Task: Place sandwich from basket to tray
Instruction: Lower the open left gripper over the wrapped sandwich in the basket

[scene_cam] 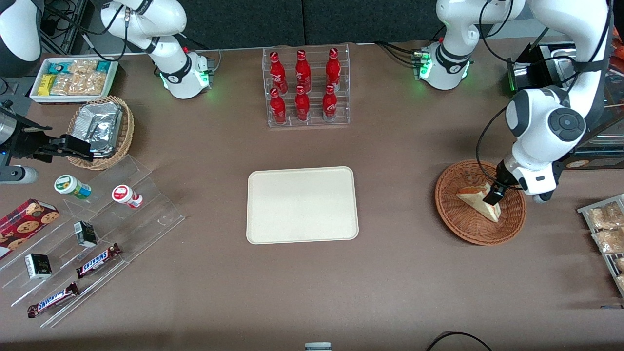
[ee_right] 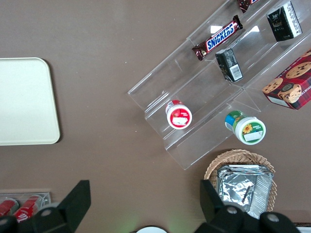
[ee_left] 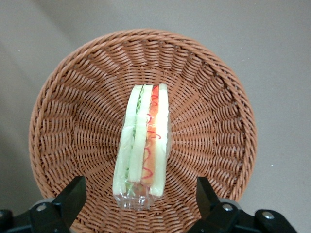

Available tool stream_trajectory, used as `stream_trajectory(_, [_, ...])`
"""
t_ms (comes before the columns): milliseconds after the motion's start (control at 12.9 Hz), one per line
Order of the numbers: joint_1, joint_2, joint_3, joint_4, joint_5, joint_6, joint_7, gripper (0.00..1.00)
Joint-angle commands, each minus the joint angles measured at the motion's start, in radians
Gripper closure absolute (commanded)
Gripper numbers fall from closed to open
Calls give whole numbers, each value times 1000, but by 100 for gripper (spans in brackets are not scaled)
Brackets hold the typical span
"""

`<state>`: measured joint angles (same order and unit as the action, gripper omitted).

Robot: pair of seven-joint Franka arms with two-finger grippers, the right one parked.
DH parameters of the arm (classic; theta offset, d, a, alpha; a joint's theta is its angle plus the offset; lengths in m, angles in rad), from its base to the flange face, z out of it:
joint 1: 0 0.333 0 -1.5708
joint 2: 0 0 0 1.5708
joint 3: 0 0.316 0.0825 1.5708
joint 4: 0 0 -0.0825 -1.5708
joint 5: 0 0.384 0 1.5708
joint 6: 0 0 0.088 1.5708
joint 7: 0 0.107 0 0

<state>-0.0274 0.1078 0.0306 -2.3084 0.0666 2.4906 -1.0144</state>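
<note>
One sandwich (ee_left: 143,145) is seen lying in the single reddish-brown wicker basket (scene_cam: 451,204), toward the working arm's end of the table (scene_cam: 414,273). One cream tray (scene_cam: 302,204) is set at the table's middle, well apart from the basket, with bare brown tabletop between them. Six red bottles (scene_cam: 302,87) are held in a clear rack farther from the front camera than the tray. The left gripper (ee_left: 141,196) is held low over the basket on a bent arm, its fingers (ee_left: 73,199) spread wide to either side of the sandwich without touching it.
</note>
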Motion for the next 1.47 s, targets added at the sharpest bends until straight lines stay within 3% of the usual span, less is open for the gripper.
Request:
stream_trajectory(0, [1,12,2,-65,-5,111,-18,0])
stream_trajectory(543, [1,85,3,-63,4,166,-15,3])
stream_trajectory(621, [1,92,3,-62,4,172,-15,21])
stream_trajectory(698, [1,93,3,-62,4,172,-13,57])
stream_trajectory(776, [1,93,3,-57,4,172,-13,77])
stream_trajectory(853, [1,89,3,-51,2,171,-12,91])
stream_trajectory(931, [1,81,5,-45,4,163,-9,97])
stream_trajectory(1086, [-2,52,3,-22,7,110,-4,100])
stream_trajectory(1397, [-37,-5,-23,169,10,-259,0,100])
